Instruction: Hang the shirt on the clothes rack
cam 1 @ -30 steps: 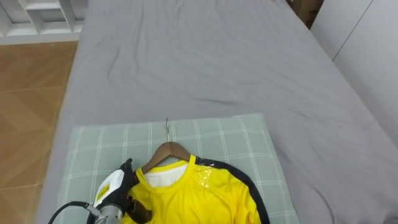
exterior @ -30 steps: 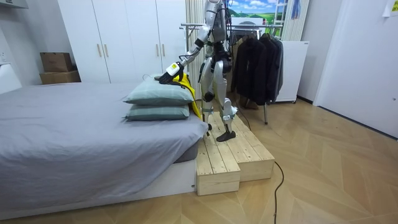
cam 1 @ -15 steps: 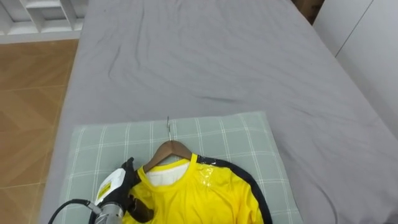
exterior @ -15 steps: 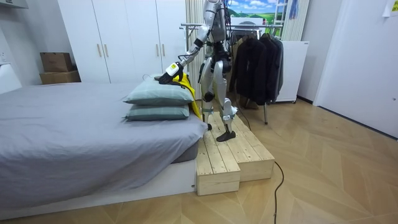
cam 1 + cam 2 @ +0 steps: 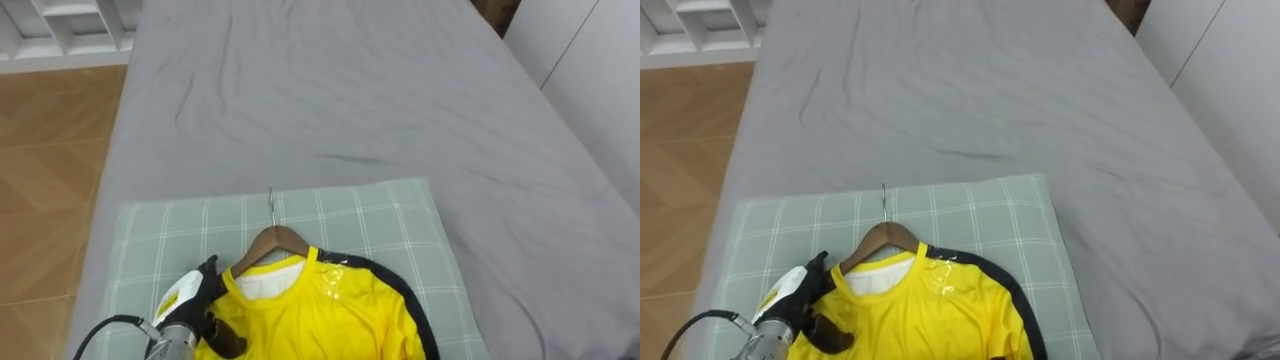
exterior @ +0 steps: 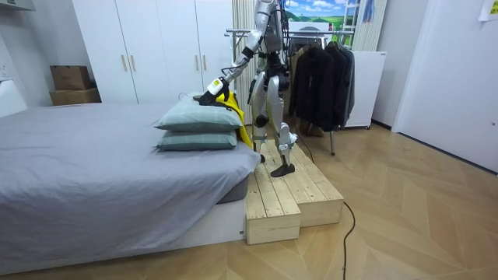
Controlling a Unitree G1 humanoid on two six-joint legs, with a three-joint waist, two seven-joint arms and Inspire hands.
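Left hand point(image 5: 190, 300) unmoved, open at shirt point(image 5: 320, 315), rack point(image 6: 311, 29) behind

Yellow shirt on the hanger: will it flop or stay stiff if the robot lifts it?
Probably floppy: the yellow shirt is thin cloth lying slack on the pillow. The wooden hanger inside its collar looks stiff, so the shoulders should keep shape while the rest dangles. Likely light too.

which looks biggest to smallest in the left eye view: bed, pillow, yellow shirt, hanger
1. bed
2. pillow
3. yellow shirt, cut off by the lower edge, so its place below the pillow is unsure
4. hanger
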